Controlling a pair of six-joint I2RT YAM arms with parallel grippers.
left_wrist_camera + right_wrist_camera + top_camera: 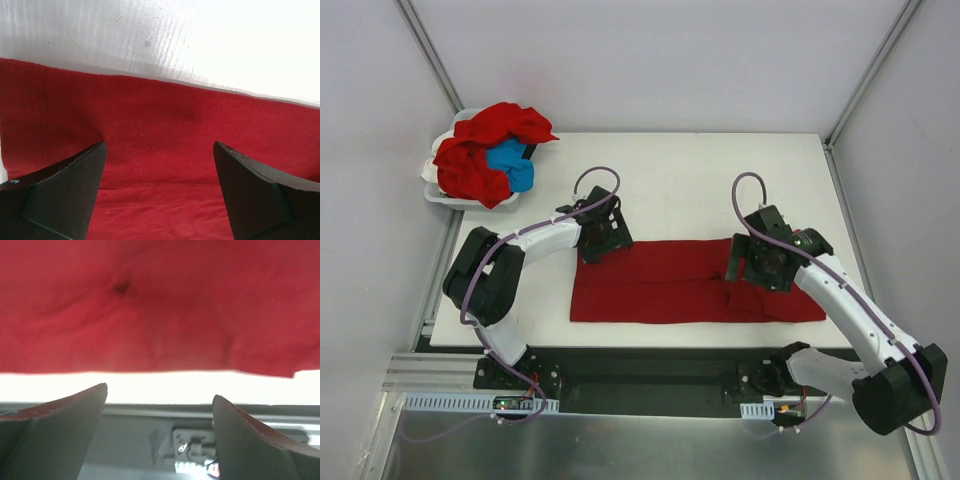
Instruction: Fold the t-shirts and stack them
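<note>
No text, brand, number or sign can be read in any view.
Red shirt [660, 290]: plain cloth on the faces shown, with no print or tag lettering visible.
Small board [192, 462], low in the right wrist view: any markings are too blurred to read.

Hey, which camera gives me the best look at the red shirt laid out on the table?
The top external view: the whole red shirt shows there as a long folded band. The left wrist view shows only a close strip along one edge; the right wrist view, a blurred patch.
</note>
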